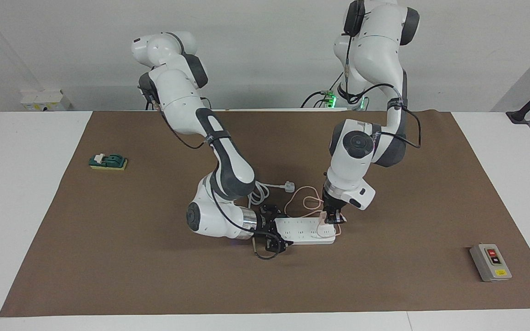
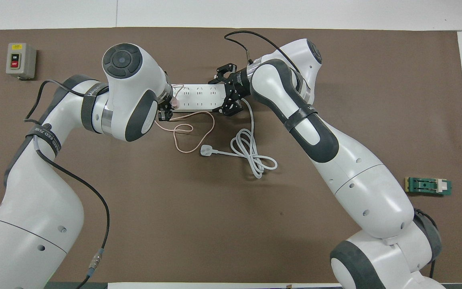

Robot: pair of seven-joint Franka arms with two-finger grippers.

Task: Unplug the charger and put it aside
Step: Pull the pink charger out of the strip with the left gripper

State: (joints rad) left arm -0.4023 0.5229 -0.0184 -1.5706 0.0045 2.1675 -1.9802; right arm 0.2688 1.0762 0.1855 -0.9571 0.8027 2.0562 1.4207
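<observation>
From the facing view we see the left gripper (image 1: 332, 220) pinching the charger (image 1: 324, 217), plugged into the strip (image 1: 304, 230) at the left arm's end; the right gripper (image 1: 275, 230) straddles the other end, fingers spread. From overhead, the left arm hides most of the charger; its cable (image 2: 187, 130) loops on the brown mat (image 2: 375, 80).

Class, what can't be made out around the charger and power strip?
Pins of the charger: overhead view, covered by the left arm's wrist; facing view, by the left gripper.
End of the power strip: both views, hidden by the right gripper.
Labels on the switch box: too small, facing view.
</observation>
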